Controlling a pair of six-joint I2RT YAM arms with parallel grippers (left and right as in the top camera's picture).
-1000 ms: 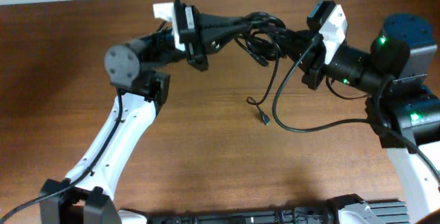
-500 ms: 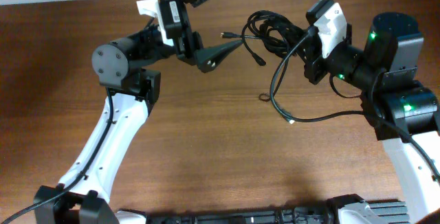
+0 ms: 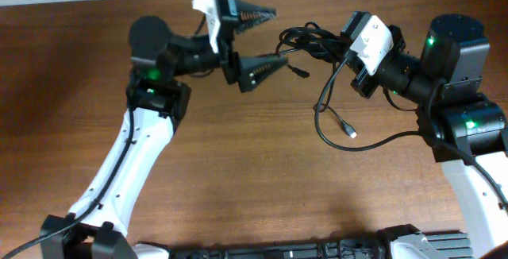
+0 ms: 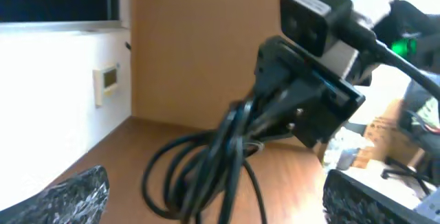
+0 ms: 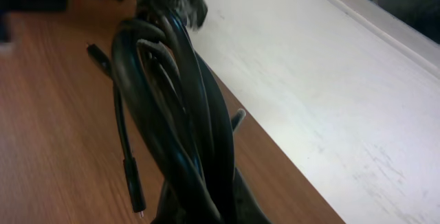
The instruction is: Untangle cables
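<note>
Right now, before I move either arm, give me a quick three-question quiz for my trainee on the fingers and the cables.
1. True or false: the left gripper has its fingers open, not clamped on the cable bundle.
2. Which one grips the cable bundle? A) left gripper B) right gripper C) neither
3. Fill in: the cable bundle is ___ in colour.

Key: 1 true; 2 B; 3 black.
</note>
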